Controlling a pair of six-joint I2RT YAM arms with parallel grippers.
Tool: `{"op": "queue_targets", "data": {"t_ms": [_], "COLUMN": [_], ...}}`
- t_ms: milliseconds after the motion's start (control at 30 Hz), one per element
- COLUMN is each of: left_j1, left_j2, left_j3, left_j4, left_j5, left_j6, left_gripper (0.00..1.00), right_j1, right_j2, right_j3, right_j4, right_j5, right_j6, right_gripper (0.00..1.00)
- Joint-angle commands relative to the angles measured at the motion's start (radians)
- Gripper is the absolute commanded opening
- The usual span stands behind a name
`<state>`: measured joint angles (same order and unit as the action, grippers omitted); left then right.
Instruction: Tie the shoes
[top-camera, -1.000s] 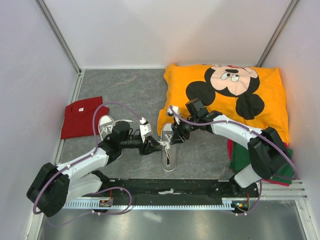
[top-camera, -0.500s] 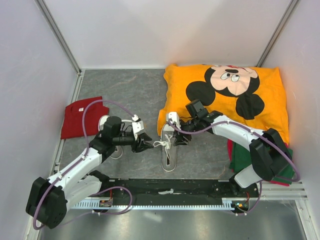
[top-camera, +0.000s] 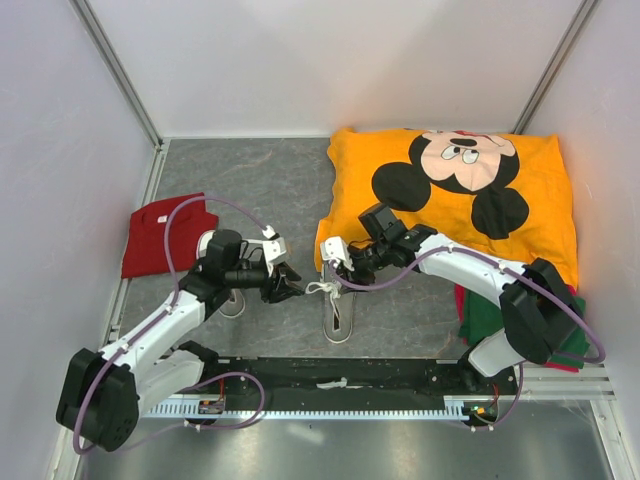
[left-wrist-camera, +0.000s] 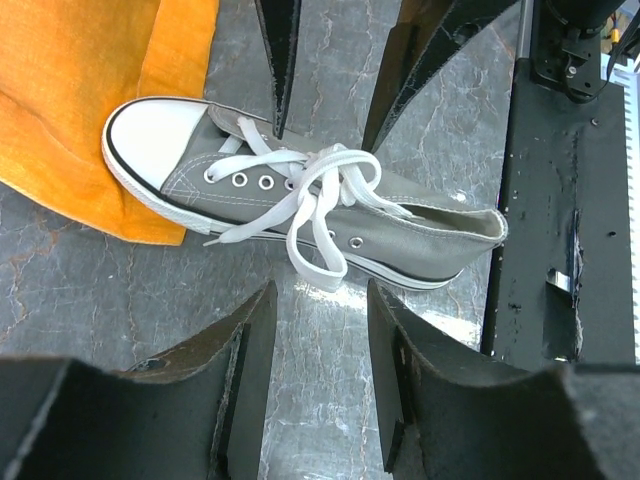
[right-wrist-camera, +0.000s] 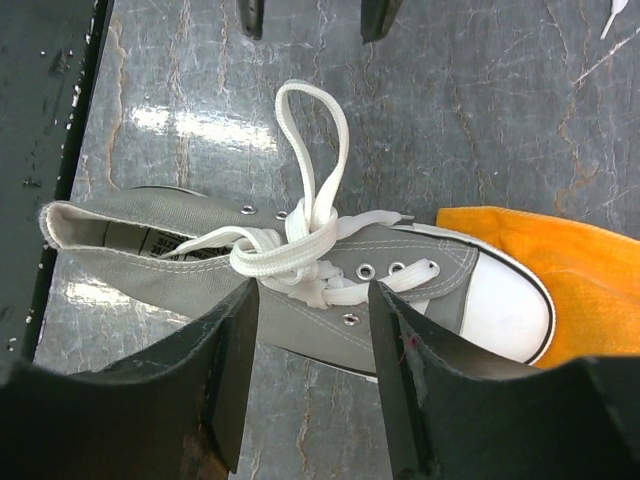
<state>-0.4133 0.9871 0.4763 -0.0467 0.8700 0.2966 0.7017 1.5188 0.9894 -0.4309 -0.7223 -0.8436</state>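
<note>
One grey shoe (top-camera: 338, 312) stands upright between my grippers, toe against the orange pillow. It also shows in the left wrist view (left-wrist-camera: 420, 225) and in the right wrist view (right-wrist-camera: 400, 285). Its white laces (left-wrist-camera: 312, 190) are crossed in a knot with a loop (right-wrist-camera: 312, 130) sticking out onto the floor. My left gripper (top-camera: 285, 286) is open and empty just left of the loop (left-wrist-camera: 320, 296). My right gripper (top-camera: 336, 258) is open and empty over the shoe's lace area (right-wrist-camera: 310, 300). The second shoe (top-camera: 232, 303) is mostly hidden under my left arm.
An orange Mickey Mouse pillow (top-camera: 450, 190) fills the back right. A red cloth (top-camera: 160, 232) lies at the left wall. Green and red cloths (top-camera: 482, 315) lie at the right. The black base rail (top-camera: 340, 380) runs along the near edge.
My left gripper has drawn back to the left, away from the shoe's laces, and is open. My right gripper has turned in place over the shoe.
</note>
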Motion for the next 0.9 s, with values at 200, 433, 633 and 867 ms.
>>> {"op": "queue_targets", "data": {"t_ms": [200, 433, 633, 867], "left_j1": [0.013, 0.01, -0.004, -0.074], "left_j2": [0.061, 0.117, 0.182, 0.185], "left_j3": [0.065, 0.091, 0.128, 0.12], "left_j4": [-0.045, -0.085, -0.134, -0.105], "left_j5": [0.02, 0.03, 0.041, 0.001], "left_j6": [0.096, 0.24, 0.347, 0.42], "left_gripper": [0.56, 0.78, 0.79, 0.77], "right_j1": [0.051, 0.061, 0.062, 0.061], "right_j2": [-0.025, -0.028, -0.038, -0.058], "right_j3": [0.049, 0.049, 0.042, 0.032], "right_j4": [-0.029, -0.035, -0.046, -0.046], "right_j5": [0.017, 0.018, 0.029, 0.041], "right_j6": [-0.114, -0.111, -0.127, -0.111], "right_gripper": [0.4, 0.18, 0.0, 0.0]}}
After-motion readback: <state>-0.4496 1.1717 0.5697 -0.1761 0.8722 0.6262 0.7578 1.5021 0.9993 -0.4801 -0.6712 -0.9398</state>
